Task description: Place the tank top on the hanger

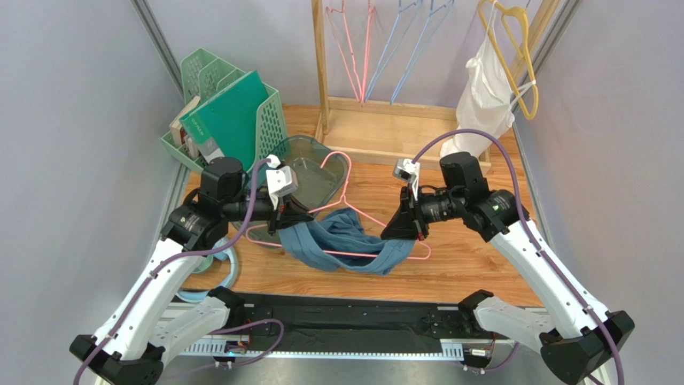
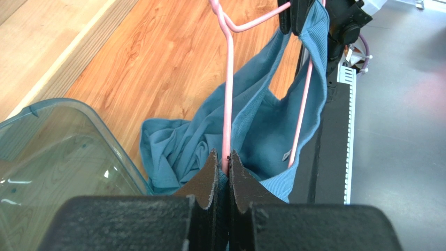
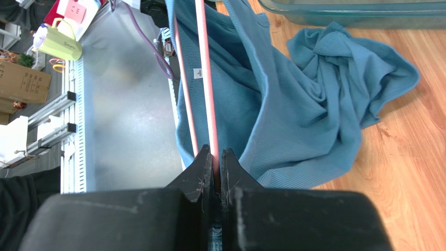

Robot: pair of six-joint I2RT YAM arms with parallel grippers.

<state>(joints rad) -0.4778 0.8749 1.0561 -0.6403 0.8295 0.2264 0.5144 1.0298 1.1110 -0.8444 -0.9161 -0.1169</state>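
With left pincer (image 2: 222,157) and right pincer (image 3: 215,154) each clamped on the hanger (image 2: 229,94), lift level and evenly to avoid shedding the tank top (image 3: 293,104).

White arms (image 1: 156,277) w/ blk joints (image 1: 221,178), purple cables (image 1: 449,136)
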